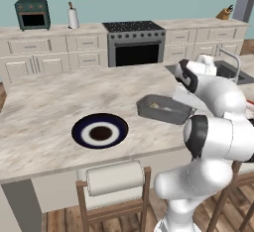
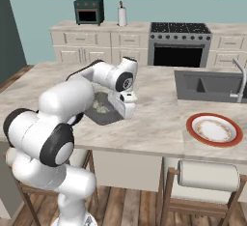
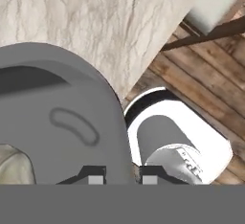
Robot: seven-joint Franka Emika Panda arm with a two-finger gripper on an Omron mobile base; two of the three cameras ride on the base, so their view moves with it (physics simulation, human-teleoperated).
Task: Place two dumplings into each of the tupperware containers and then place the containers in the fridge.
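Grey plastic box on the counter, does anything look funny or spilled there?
Nothing stands out. The translucent grey rectangular plastic box looks level on the pale marble counter, not tipped. The pale lumpy dumplings are inside it, and none have spilled. The gripper pinches its rim.

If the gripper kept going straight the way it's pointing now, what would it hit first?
The gripper already straddles the wall of the tupperware container, fingertips either side of the rim. Pushing on, it would likely slide down that wall and meet the marble counter beneath, though depth is unclear.
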